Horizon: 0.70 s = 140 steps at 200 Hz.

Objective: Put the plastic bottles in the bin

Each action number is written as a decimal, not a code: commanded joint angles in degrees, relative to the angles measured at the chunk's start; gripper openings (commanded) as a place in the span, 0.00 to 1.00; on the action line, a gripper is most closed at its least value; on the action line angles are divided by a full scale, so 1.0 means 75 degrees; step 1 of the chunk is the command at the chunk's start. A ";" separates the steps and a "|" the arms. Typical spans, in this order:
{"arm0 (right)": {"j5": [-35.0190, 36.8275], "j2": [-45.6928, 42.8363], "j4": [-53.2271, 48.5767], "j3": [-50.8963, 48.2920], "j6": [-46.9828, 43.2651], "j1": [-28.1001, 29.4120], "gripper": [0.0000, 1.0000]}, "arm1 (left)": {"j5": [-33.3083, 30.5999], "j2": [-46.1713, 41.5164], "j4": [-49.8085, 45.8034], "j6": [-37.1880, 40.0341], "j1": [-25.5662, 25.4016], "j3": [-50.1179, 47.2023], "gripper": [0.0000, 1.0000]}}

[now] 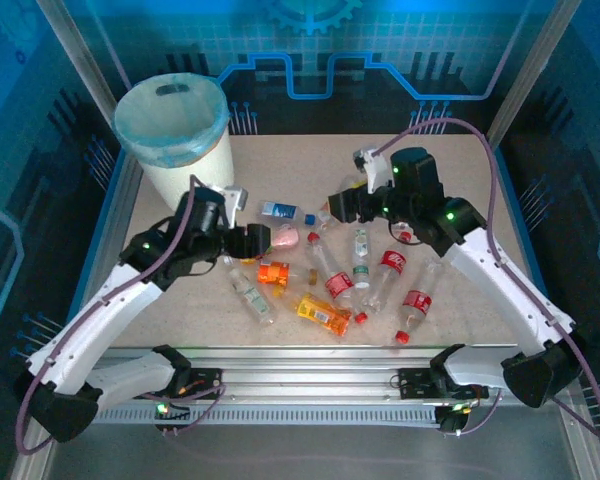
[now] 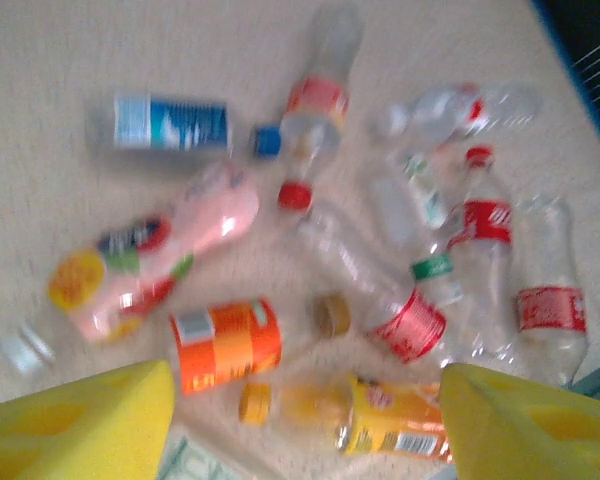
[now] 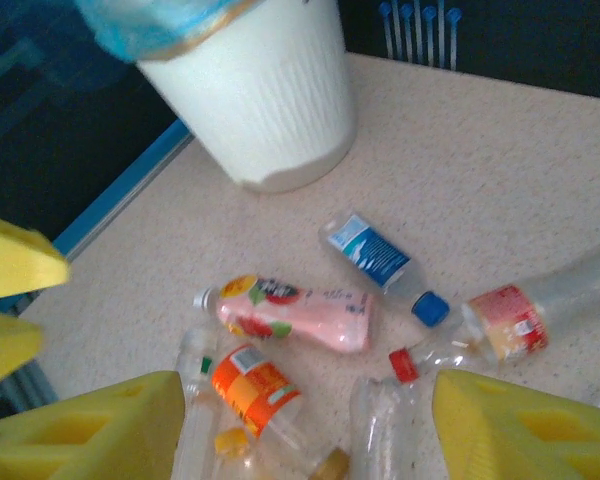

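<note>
The left gripper (image 2: 307, 405) and right gripper (image 3: 310, 420), yellow fingers (image 2: 80, 425) spread and empty, hovered over small clear and orange plastic bottles (image 1: 330, 285) strewn across the beige table (image 1: 280, 165) near the cream round bag-lined bin (image 1: 192, 172); singling out one bottle across its body looked wisest.

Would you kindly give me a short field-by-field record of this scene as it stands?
bin: upright, bag-lined, far-left corner of the table
plastic bottles: lying scattered mid-table, none held
left pincer: open, empty, over the bottles
right pincer: open, empty, over the bottles
pink bottle: on its side, nearest the left pincer
</note>
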 commanded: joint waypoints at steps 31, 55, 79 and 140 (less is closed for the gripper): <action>-0.0521 0.0007 -0.0108 -0.0789 -0.0235 -0.0022 0.67 | -0.0274 -0.0208 0.0045 -0.1845 -0.0046 -0.1503 0.74; -0.0697 0.0292 0.0091 -0.0820 -0.0132 -0.0022 0.67 | -0.0136 -0.0011 0.0702 -0.2366 0.0382 -0.1936 0.74; -0.0908 0.0620 0.0176 -0.0667 0.0006 -0.0019 0.66 | 0.0610 -0.0034 0.1877 -0.3210 0.1356 -0.2635 0.73; -0.1060 0.1029 0.0291 -0.0525 0.0061 0.0026 0.66 | 0.0778 -0.0093 0.3695 -0.4658 0.2776 -0.3740 0.73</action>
